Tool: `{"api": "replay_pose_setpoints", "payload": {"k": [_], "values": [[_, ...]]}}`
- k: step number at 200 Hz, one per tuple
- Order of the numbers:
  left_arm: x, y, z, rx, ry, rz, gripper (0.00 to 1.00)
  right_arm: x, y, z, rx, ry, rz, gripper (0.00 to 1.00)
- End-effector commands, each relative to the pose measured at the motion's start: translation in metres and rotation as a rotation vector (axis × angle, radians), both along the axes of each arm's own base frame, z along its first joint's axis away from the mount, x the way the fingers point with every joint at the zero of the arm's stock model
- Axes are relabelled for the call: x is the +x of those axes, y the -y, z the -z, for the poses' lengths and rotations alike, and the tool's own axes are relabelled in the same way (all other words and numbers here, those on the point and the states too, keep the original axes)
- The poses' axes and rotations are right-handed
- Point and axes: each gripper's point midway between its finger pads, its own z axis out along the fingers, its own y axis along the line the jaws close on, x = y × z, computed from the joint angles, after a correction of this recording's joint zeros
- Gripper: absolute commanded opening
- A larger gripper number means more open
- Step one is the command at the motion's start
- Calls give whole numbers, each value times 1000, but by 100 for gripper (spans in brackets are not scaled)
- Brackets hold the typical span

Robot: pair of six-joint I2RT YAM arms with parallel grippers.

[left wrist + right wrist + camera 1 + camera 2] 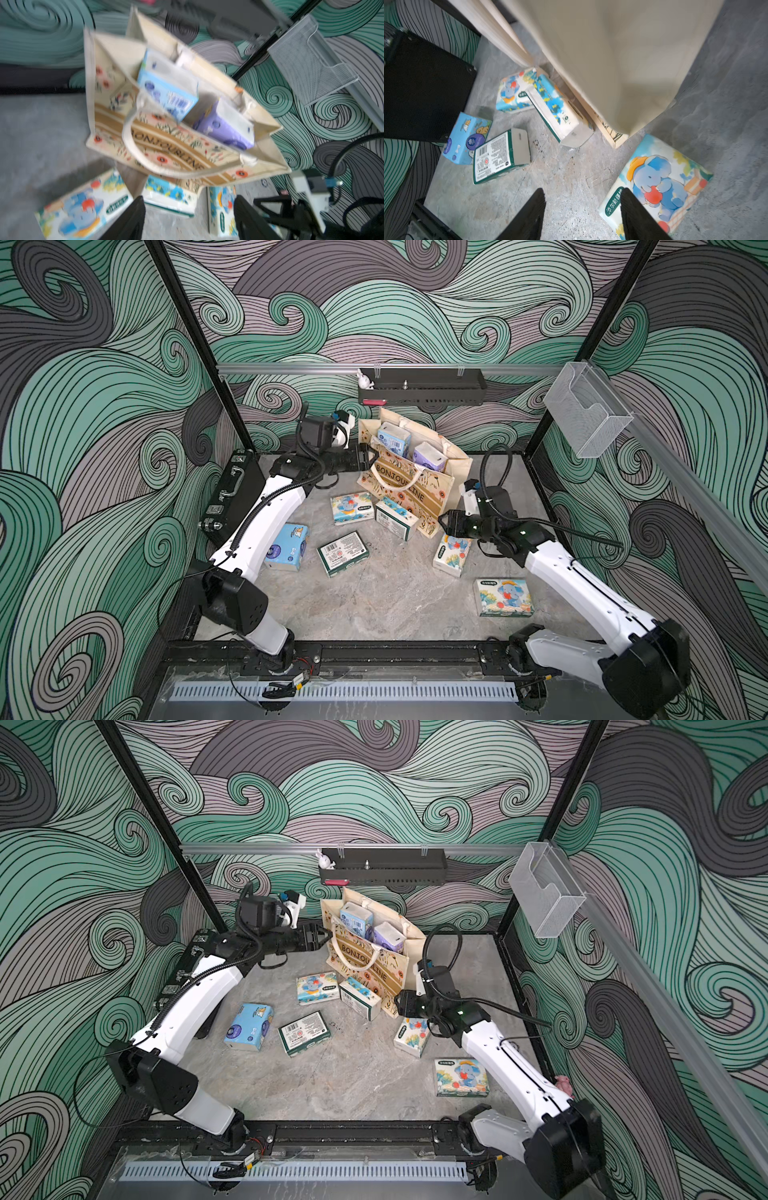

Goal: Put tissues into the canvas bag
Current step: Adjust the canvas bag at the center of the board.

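Starting at the left edge: black briefcase [230,493] stands on edge against the frame, not part of the job. Left hand [370,457] hangs just beside the left end of the canvas bag [415,493], fingers spread, nothing held; its wrist view is blurred.

- Risk: a nudge there tips the soft bag or folds its mouth shut.
- The front handle loop [133,149] droops over the lettered band; a finger could snag it.

Six tissues lie on the counter [395,605]:
- light blue pack [286,547]
- dark green pack [343,553]
- elephant pack [351,508]
- floral pack [395,516], which seems to lean on the bag front. If the bag shifts, that one likely drops.

Two are already in the bag: a blue pack [392,439] and a purple pack [430,456], both upright and poking above the rim. They fill much of the opening, so the next pack may perch on top and slide out.

Right hand [582,192] is well above the counter at the bag's near right corner, released and empty. One finger overlaps the edge of a second elephant pack [660,182].

- Risk: going straight down from here to close looks like an off-centre pinch, and slick wrap could squirt out.
- Lifting close to the cloth wall could drag the bag.

The last elephant pack [503,597] lies well apart, far right.
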Motion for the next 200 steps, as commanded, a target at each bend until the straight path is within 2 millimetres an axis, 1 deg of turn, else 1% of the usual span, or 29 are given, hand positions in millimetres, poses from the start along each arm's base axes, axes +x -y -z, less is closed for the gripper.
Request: {"api": "replay_pose_setpoints", "payload": {"k": [1,4,12,22,35,54,57,75,88,108,128,143,156,167,178,183,200], "values": [[46,-14,32,201,19,-5,68,-4,-10,-21,59,25,-65,62],[52,-13,33,207,25,-4,68,-3,-10,-26,61,37,-66,62],[65,-11,27,222,62,-1,68,-3,-7,-36,54,63,-63,63],[83,-12,28,258,90,-14,67,-5,-2,-47,29,79,-57,62],[99,-15,28,307,109,-36,65,-9,7,-57,-21,86,-54,62],[114,-18,28,372,128,-47,64,-16,22,-71,-84,107,-34,62],[116,-19,25,377,136,-49,64,-17,23,-73,-87,114,-33,62],[126,-18,19,391,185,-58,66,-23,25,-84,-75,143,-39,62],[128,-17,7,381,233,-60,69,-25,24,-88,-65,143,-44,62],[128,-10,-9,378,337,-28,69,-26,24,-89,-63,145,-47,62],[125,0,-19,398,461,46,69,-26,20,-88,-47,142,-59,62],[119,9,-19,419,507,132,69,-26,18,-89,-33,144,-61,63],[113,20,-14,420,517,219,73,-27,18,-89,-28,146,-60,63],[110,25,-10,419,520,264,74,-27,18,-89,-29,149,-60,63],[112,27,-5,425,516,279,74,-28,19,-90,-29,153,-59,63],[113,27,-5,429,517,278,74,-29,19,-90,-29,152,-59,63],[123,24,2,453,508,253,73,-29,20,-90,-28,154,-59,63]]}}
